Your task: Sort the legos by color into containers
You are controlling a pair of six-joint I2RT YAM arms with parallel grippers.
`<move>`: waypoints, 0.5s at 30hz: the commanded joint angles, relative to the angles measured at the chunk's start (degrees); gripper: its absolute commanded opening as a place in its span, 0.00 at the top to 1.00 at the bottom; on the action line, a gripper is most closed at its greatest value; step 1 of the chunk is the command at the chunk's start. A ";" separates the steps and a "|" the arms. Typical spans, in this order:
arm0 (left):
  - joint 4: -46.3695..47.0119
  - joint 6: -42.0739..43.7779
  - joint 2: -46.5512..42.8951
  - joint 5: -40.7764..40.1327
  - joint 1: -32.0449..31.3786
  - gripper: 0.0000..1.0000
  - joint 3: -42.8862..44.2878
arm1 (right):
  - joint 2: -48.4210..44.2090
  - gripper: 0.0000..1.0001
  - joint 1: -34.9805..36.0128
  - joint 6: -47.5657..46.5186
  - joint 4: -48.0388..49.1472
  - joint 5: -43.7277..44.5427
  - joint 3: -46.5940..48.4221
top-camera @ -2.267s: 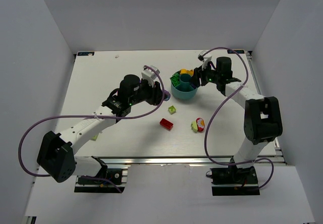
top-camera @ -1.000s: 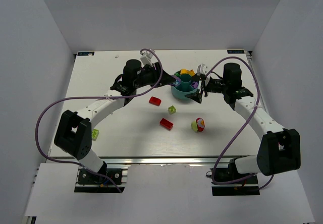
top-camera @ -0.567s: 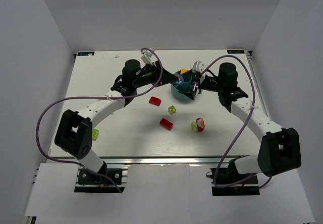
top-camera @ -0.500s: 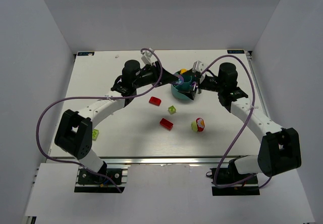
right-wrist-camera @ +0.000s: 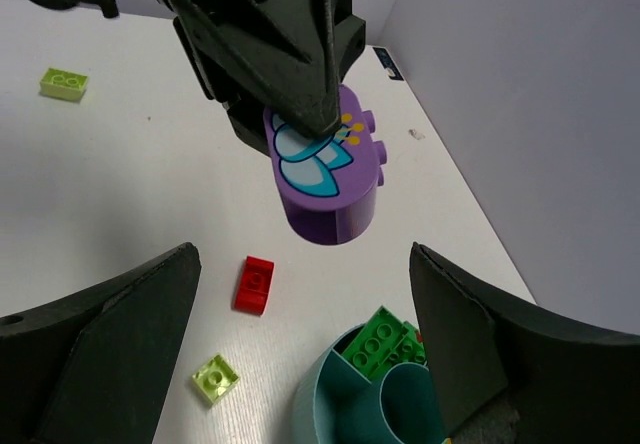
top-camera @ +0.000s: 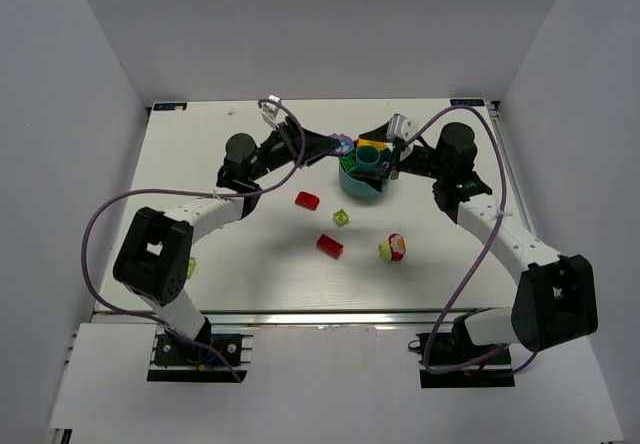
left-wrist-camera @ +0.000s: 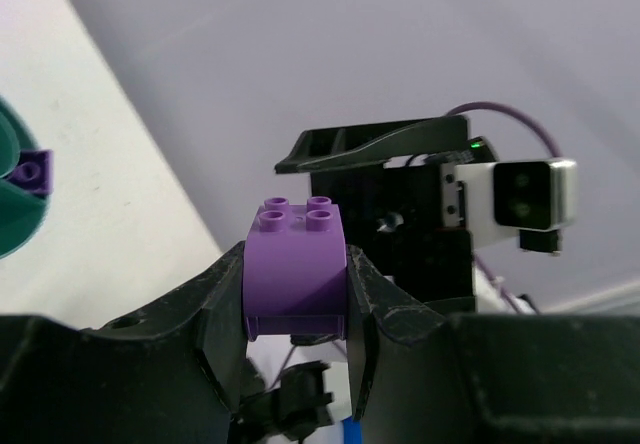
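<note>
My left gripper [top-camera: 338, 146] is shut on a purple lego [top-camera: 345, 145] and holds it in the air just left of the teal bowl [top-camera: 362, 186]. In the left wrist view the purple brick [left-wrist-camera: 297, 264] sits studs-up between the black fingers [left-wrist-camera: 222, 309]. In the right wrist view this brick [right-wrist-camera: 325, 169] shows a butterfly print and hangs above the table. My right gripper [top-camera: 388, 162] hovers open at the bowl's right side, jaws spread wide with nothing between them [right-wrist-camera: 300, 264]. Green bricks [right-wrist-camera: 385, 339] lie in one wedge of the bowl [right-wrist-camera: 330, 409]. A small purple brick [left-wrist-camera: 33, 171] lies in another.
Loose on the table: two red bricks [top-camera: 307, 201] [top-camera: 330, 246], a lime brick [top-camera: 342, 217], a lime and red-yellow pair [top-camera: 392, 248], and a lime brick [top-camera: 188, 264] by the left arm. White walls enclose the table on three sides.
The left gripper has carried the purple brick a little right and up, closer to the bowl's rim. The right gripper has opened wider beside the bowl, moving up and sideways.
</note>
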 commanded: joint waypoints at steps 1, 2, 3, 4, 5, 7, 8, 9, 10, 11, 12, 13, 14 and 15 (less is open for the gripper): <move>16.57 -10.68 1.54 2.08 0.36 1.00 -0.92 | -0.99 0.11 0.34 3.02 5.97 -2.39 0.90; 20.68 -13.49 2.15 1.99 0.36 1.00 -1.09 | -0.81 0.11 0.42 4.16 6.75 -2.48 0.90; 22.46 -14.73 3.29 1.99 0.36 1.00 -1.09 | -0.72 0.11 0.42 4.69 8.50 -2.39 0.98; 25.18 -15.79 3.82 1.99 0.36 1.00 -1.09 | -0.55 0.10 0.60 5.04 8.95 -2.39 1.07; 26.07 -17.37 4.18 1.99 0.36 1.00 -1.09 | -0.46 0.11 0.77 5.22 9.13 -2.39 1.33; 27.57 -17.99 4.88 1.90 0.36 1.00 -1.18 | 0.15 0.11 1.12 5.49 9.57 -2.57 2.13; 27.84 -18.43 5.06 1.90 0.36 1.00 -1.10 | 0.24 0.11 1.30 5.66 10.09 -2.48 2.13; 28.10 -18.61 5.15 1.99 0.36 1.00 -1.09 | 0.33 0.10 1.39 5.92 10.62 -1.96 2.13; 28.45 -18.79 5.32 1.90 0.36 1.00 -1.09 | 0.51 0.10 1.65 6.01 11.41 -1.61 2.21; 28.72 -19.14 5.41 1.90 0.36 1.00 -1.09 | 0.77 0.11 1.83 6.01 11.59 -1.51 2.39; 28.89 -19.31 5.50 1.90 0.36 1.00 -1.09 | 0.95 0.11 1.92 6.19 11.68 -1.51 2.83; 29.24 -19.66 5.76 1.90 0.36 1.00 -1.09 | 1.12 0.11 2.00 6.28 12.12 -1.51 2.92; 29.42 -19.75 5.85 1.90 0.36 1.00 -1.09 | 1.30 0.10 2.18 6.45 12.47 -1.43 3.09; 29.51 -19.84 5.85 1.90 0.36 1.00 -1.09 | 1.47 0.10 2.27 6.45 12.65 -1.25 3.27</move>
